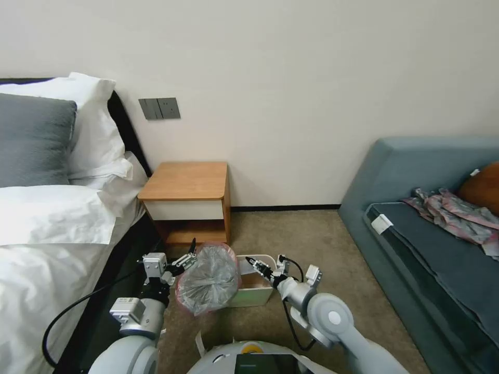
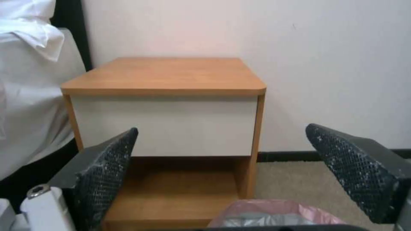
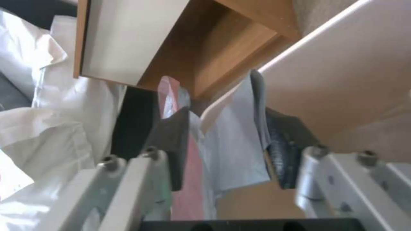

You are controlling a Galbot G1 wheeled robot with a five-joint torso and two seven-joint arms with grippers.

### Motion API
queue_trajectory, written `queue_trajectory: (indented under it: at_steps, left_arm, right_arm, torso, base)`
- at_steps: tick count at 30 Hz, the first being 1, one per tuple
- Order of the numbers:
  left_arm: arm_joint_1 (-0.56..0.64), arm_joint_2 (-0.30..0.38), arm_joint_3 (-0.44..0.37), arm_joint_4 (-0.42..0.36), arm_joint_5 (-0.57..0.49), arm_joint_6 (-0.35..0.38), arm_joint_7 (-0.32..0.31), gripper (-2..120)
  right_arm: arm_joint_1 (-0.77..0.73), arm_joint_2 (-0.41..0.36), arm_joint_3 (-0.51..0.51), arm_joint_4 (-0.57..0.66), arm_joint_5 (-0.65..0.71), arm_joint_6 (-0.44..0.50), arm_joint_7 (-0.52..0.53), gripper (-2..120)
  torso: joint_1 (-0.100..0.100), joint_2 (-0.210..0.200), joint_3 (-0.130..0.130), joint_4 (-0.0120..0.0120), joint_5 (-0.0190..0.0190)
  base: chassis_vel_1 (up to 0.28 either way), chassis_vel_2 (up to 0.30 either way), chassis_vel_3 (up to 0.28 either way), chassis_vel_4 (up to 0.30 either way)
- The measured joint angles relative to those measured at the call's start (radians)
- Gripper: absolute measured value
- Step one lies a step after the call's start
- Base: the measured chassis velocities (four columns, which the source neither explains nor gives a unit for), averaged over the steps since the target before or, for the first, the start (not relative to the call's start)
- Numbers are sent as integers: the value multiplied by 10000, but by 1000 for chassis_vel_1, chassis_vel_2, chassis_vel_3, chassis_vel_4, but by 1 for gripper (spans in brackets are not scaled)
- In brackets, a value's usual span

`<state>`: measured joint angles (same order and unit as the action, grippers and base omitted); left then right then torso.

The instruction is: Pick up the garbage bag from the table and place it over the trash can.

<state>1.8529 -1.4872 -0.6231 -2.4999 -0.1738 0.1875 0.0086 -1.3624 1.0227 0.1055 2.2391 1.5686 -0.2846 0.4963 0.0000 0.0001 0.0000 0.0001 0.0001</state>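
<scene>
crinkled pink-rimmed garbage bag [image 1: 209, 278] hangs beside left pincer [image 1: 188, 258], its fingers spread apart.

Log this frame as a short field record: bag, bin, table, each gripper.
garbage bag: off the table, bunched at the trash can's left end, partly over its rim
trash can: on the carpet in front of the table
table: top bare
left gripper: open, at the bag's upper left edge
right gripper: open, over the trash can's rim with bag plastic between its fingers
</scene>
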Motion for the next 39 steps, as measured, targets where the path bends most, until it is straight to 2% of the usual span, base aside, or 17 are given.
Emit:
queue_trajectory:
  at_steps: [1, 2, 4, 6, 8, 14, 22, 23, 24, 25, 26, 28, 29, 32, 33, 39]
  left_arm:
    - [-92, -30, 36, 0, -4, -21, 0, 100]
    - [-92, -30, 36, 0, -4, -21, 0, 100]
    - [-213, -72, 83, 0, -13, -52, 0, 100]
    - [-228, -78, 90, 0, -15, -57, 0, 100]
    - [-236, -82, 94, -1, -16, -64, 0, 100]
    - [-237, -84, 96, 0, -21, -68, 0, 100]
    - [-234, -84, 96, -1, -21, -72, -4, 100]
    - [-315, 37, 279, 0, -104, 61, 6, 100]
    - [-408, 369, 512, -1, -189, 223, 53, 100]
    - [-408, 369, 512, -1, -189, 223, 53, 100]
    - [-454, 581, 638, -1, -231, 302, 78, 100]
    - [-510, 936, 807, -4, -371, 447, 119, 100]
    - [-527, 1068, 867, -2, -483, 522, 127, 100]
    - [-599, 1386, 977, -3, -731, 702, 127, 100]
    - [-643, 1500, 1008, -3, -798, 751, 120, 100]
    - [-935, 1836, 1054, 330, -929, 829, 0, 100]
  right_arm:
    - [-57, -94, 110, 112, 42, -61, -2, 53]
    - [-57, -94, 110, 112, 42, -61, -2, 53]
    - [-186, -286, 308, 374, 107, -100, -2, 64]
    - [-250, -368, 384, 493, 129, -101, -2, 67]
    - [-393, -532, 542, 716, 153, -102, 3, 76]
    - [-426, -570, 584, 773, 164, -96, 5, 98]
    - [-421, -563, 583, 771, 168, -91, 5, 100]
    - [-529, -638, 774, 941, 115, -77, 12, 100]
    - [-761, -777, 1398, 1423, -62, -7, 10, 100]
    - [-761, -777, 1398, 1423, -62, -7, 10, 100]
    - [-899, -837, 1734, 1646, -246, 60, 8, 100]
    - [-1027, -848, 2015, 1820, -466, 116, -8, 100]
    - [-1043, -837, 2078, 1863, -505, 138, -12, 100]
    - [-1061, -798, 2179, 1903, -598, 203, -20, 100]
    - [-1072, -789, 2224, 1914, -667, 222, -39, 100]
    - [-1108, -780, 2417, 1953, -1159, 322, -220, 100]
  torso:
    - [0, 0, 0, -1, 0]
    - [0, 0, 0, -1, 0]
    - [0, 0, 0, -2, 0]
    - [0, 0, 0, -1, 0]
    - [0, 0, 0, -2, -2]
    - [0, 0, 0, -1, 0]
    - [0, 0, 0, -1, 0]
    - [0, -1, 1, 16, 14]
    - [0, 0, 0, -6, -4]
    - [0, 0, 0, -6, -4]
    - [0, 0, 0, -7, -23]
    - [0, 0, -1, -4, 9]
    - [0, -1, 0, 1, -11]
    - [0, -1, 0, 2, 7]
    - [0, -1, 0, 0, -3]
    - [0, -1, 0, -1, -5]
  base:
    - [0, 0, 0, 0]
    - [0, 0, 0, 0]
    - [0, 0, 0, 0]
    - [0, 0, 0, 0]
    - [0, 0, 0, 0]
    - [0, 0, 0, 0]
    - [0, 0, 0, 0]
    - [0, 0, 0, 0]
    - [0, 0, 0, 0]
    - [0, 0, 0, 0]
    - [0, 0, 0, 0]
    - [0, 0, 0, 0]
    - [0, 0, 0, 0]
    - [0, 0, 0, 0]
    - [0, 0, 0, 0]
    - [0, 0, 0, 0]
